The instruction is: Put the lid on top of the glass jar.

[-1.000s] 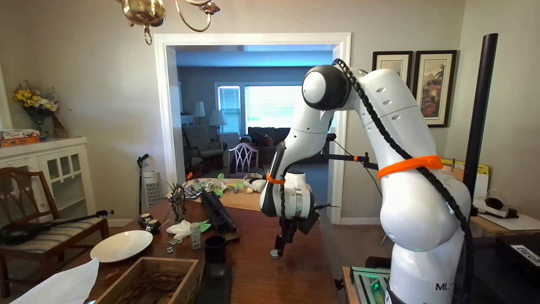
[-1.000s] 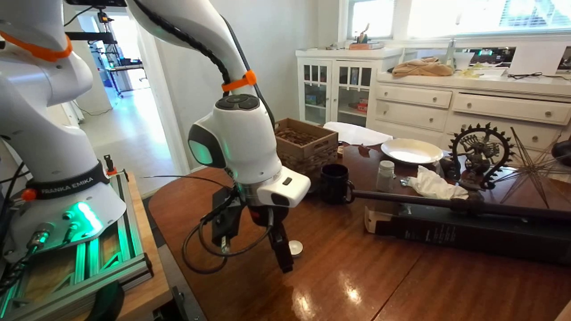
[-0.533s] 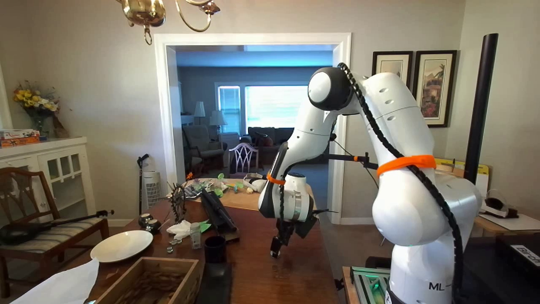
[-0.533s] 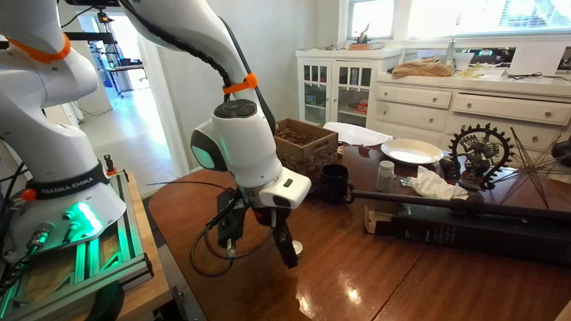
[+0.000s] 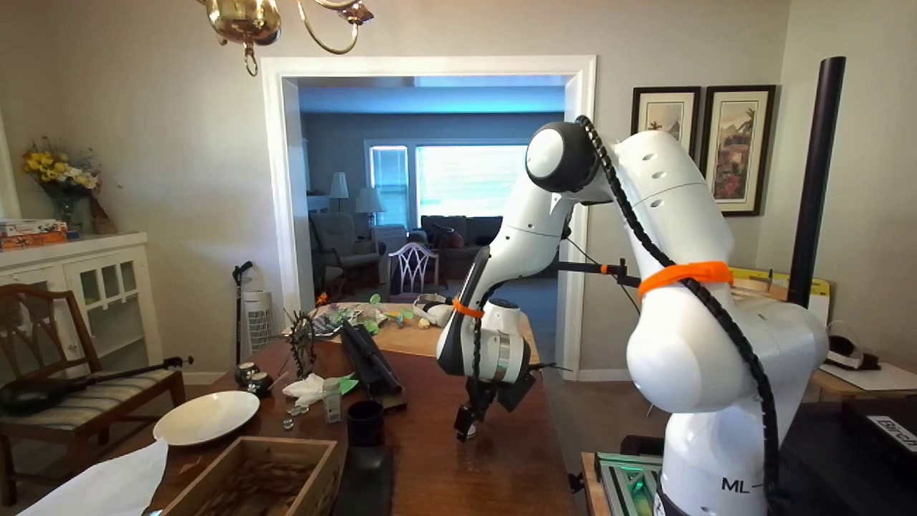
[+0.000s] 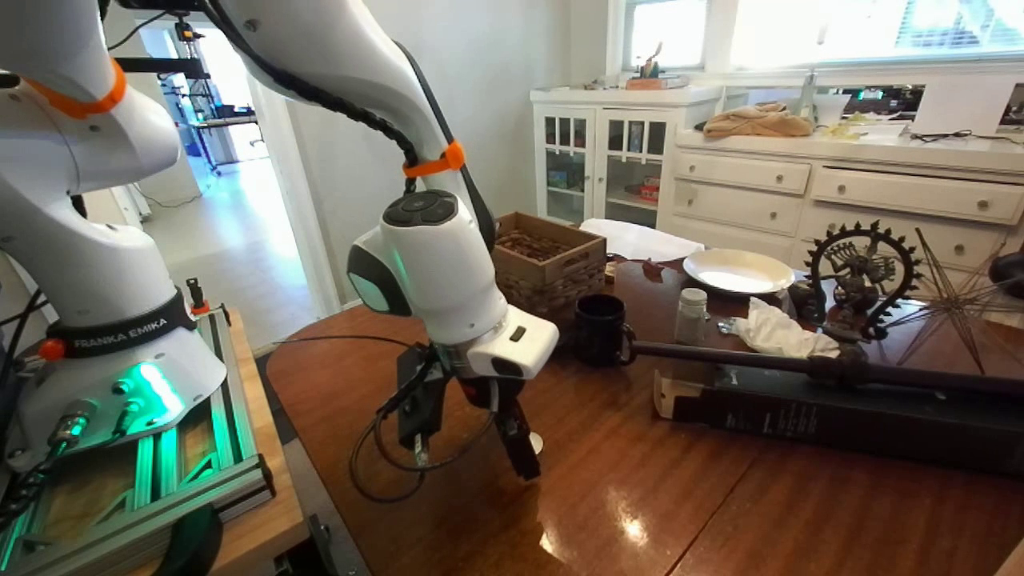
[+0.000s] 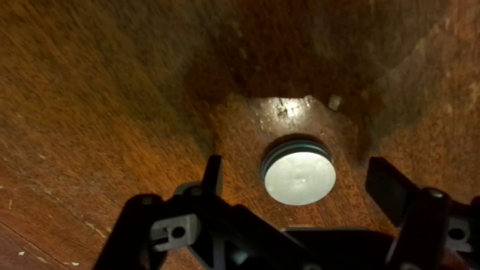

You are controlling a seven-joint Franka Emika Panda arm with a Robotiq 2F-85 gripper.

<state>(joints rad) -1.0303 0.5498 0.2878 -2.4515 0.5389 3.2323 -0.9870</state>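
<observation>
Low over the worktop (image 6: 640,452), your tool (image 7: 294,170) stands with its fingers (image 7: 213,176) well parted, one on either side of the lid (image 7: 300,180) and touching neither edge in the wrist view. The lid lies on the worktop, pale-grey face up, with darker ringed bands showing along its side; in both exterior views the tool partly hides it. Expect something light and stiff, unlikely to dent or crack under a modest squeeze. Its smooth face will probably be slippery, so take hold across the full width, at the banded side, where the rings should give you some bite. It looks low, so you will likely need the fingertips right down near the worktop, without scraping, or they may ride over the rim and tip it. Being light, it could skid if one finger meets it first; centre before you squeeze. What looks to be the glass jar (image 6: 690,320) stands upright well apart from it, near the black mug (image 6: 598,328); its top is pale, and whether its mouth is free cannot be told here.
</observation>
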